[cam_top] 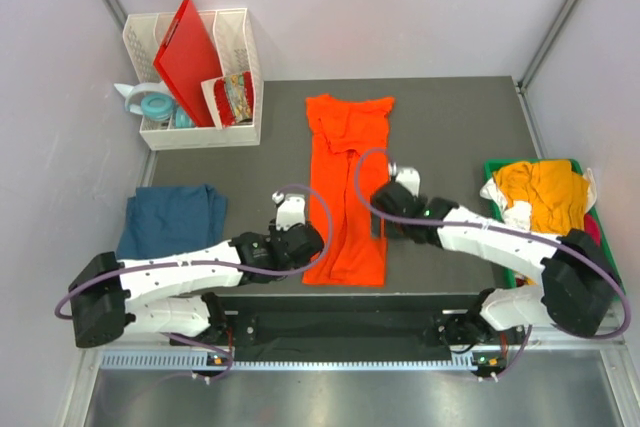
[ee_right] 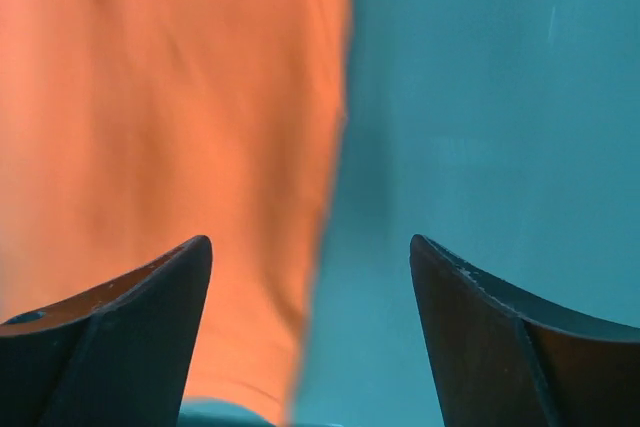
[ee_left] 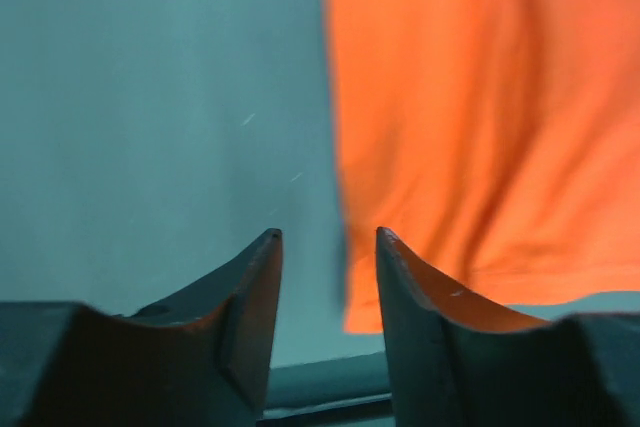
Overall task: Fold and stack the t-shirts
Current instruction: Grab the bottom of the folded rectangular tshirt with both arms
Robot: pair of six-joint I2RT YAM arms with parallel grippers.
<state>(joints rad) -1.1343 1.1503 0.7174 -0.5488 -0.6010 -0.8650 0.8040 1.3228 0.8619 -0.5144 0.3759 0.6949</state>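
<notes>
Top external: I see orange t-shirt (cam_top: pixel 346 197) flat on counter (cam_top: pixel 450 117), folded narrow; left gripper (ee_left: pixel 326 237) jaws apart at its left edge, right gripper (ee_right: pixel 310 242) spread wide at right edge, neither holding anything

Plain orange t-shirt (cam_top: pixel 345 197), plain teal-blue t-shirt (cam_top: pixel 172 219), mustard-yellow t-shirt (cam_top: pixel 545 192), red board (cam_top: pixel 188 57), white rack (cam_top: pixel 240 37), dark grey table (cam_top: pixel 450 127).
</notes>
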